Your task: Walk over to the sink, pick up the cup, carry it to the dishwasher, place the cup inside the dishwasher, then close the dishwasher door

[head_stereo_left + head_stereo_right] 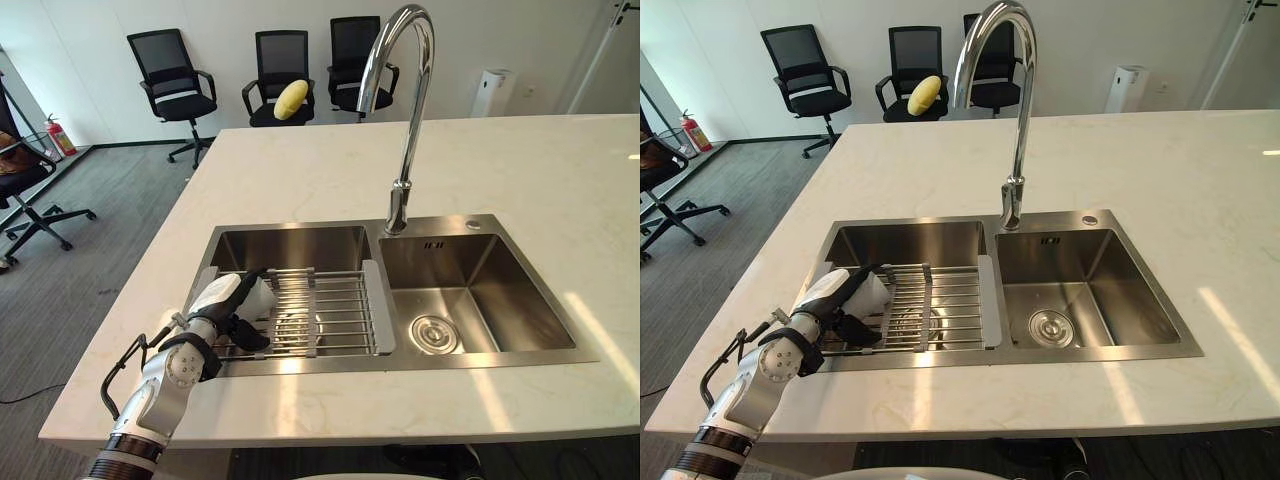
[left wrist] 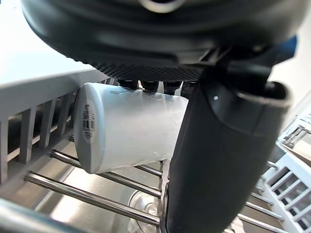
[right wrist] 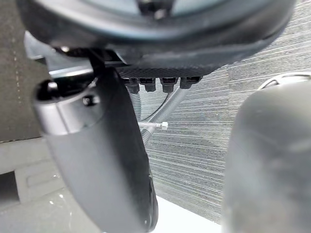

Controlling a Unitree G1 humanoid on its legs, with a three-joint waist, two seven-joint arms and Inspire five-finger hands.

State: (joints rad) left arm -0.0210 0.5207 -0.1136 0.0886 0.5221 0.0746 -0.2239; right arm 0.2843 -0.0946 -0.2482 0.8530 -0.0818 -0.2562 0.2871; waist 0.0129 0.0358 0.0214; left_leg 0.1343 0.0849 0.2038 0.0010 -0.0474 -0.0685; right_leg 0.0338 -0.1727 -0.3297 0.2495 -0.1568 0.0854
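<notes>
A white cup [image 2: 126, 131] lies on its side on the wire rack [image 1: 340, 300] across the left basin of the steel sink [image 1: 290, 245]. My left hand [image 1: 220, 308] is at the rack's left end, open around the cup [image 1: 258, 298], with the thumb [image 2: 218, 160] on one side and the fingers over the other. The cup's side faces the wrist camera. My right hand [image 3: 97, 160] hangs over grey carpet with its thumb straight and nothing in it.
A tall chrome faucet [image 1: 410, 120] rises behind the divider between the basins. The right basin [image 1: 470, 280] has a drain strainer. The sink sits in a pale stone counter [image 1: 300, 170]. Black office chairs [image 1: 175, 85] stand beyond, one holding a yellow cushion [image 1: 291, 99].
</notes>
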